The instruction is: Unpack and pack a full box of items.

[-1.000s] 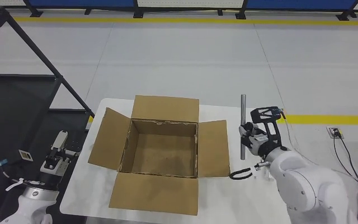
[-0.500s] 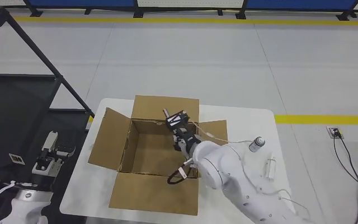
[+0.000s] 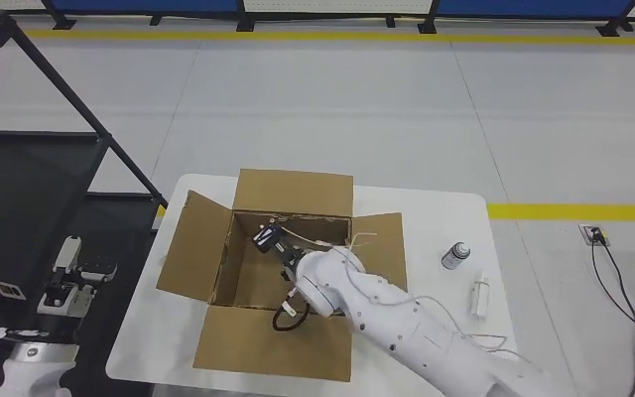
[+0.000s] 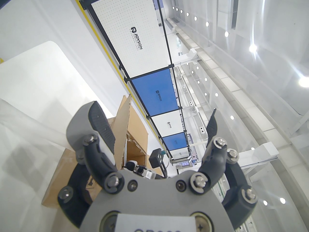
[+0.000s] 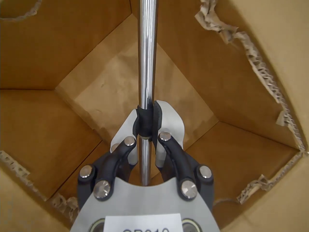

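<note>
Brown cardboard box (image 3: pixel 294 191) stands flaps-open at centre frame on the white table (image 3: pixel 437 213). Right gripper (image 5: pixel 147 112) is inside it, jaws clamped on a polished chrome metal rod (image 5: pixel 147 37) aimed at a floor corner, probably for packing. Left gripper (image 4: pixel 154 118) hangs lower left, jaws spread, empty. White label (image 5: pixel 143 223) print is cut off.

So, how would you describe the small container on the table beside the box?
On the white table, look right of the open cardboard box. The small silver canister stands upright there; its only neighbour, a white oblong item, lies flat.
</note>
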Controlling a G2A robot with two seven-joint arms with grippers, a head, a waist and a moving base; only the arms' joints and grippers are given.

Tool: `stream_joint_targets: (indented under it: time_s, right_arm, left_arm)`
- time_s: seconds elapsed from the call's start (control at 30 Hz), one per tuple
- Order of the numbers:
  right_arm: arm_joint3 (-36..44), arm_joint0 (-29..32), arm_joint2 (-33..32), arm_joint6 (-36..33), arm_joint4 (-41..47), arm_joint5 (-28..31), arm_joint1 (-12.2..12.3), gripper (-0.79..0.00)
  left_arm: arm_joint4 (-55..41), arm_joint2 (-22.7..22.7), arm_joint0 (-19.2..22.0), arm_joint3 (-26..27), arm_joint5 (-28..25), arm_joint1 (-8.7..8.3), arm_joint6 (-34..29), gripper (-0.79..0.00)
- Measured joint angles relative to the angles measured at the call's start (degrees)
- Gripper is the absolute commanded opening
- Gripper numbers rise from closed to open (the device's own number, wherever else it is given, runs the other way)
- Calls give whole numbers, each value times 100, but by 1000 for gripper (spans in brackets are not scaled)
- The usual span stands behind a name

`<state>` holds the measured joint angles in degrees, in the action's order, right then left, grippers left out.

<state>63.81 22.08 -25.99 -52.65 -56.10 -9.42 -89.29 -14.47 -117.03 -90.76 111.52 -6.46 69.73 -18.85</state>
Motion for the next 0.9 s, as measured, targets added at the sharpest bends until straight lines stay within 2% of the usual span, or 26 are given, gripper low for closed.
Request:
stream_joint_targets:
  time_s: [0.23,0.47,0.57,0.73,0.9]
  right_arm:
    - [-1371,-299,389,17,89,170,-563,-785]
    - [-2525,-457,514,160,301,421,-1046,-785]
    - [-2894,-519,511,231,365,498,-1209,-576]
    - [-3349,-619,463,327,444,631,-1416,-493]
    - [-3525,-706,347,322,591,860,-1525,-456]
  left_arm:
    - [-29,-2,-1,-59,-23,-4,31,0]
    - [-28,-9,-31,-62,-8,-5,88,0]
    - [-37,-10,-50,-60,-15,-4,103,0]
    - [-25,-4,-86,-25,-20,-3,125,0]
    - [-5,27,-105,1,-13,-3,125,0]
